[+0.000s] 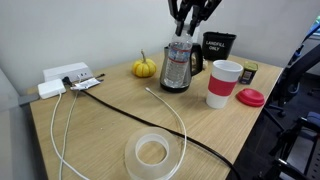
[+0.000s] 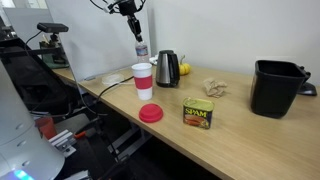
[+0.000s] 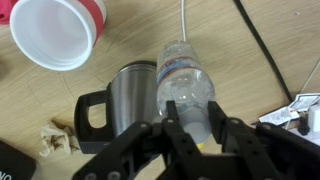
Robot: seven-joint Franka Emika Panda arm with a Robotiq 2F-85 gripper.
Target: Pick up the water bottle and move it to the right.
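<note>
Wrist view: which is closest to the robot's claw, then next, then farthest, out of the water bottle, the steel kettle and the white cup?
1. water bottle, right between the fingers of the gripper.
2. steel kettle, beside the bottle, on its left in the picture.
3. white cup, away in the top left corner.

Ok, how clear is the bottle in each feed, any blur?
Wrist view: water bottle sharp, gripper dark and soft in the foreground. In an exterior view the clear bottle blends into the kettle behind it; in an exterior view it is small and distant.
</note>
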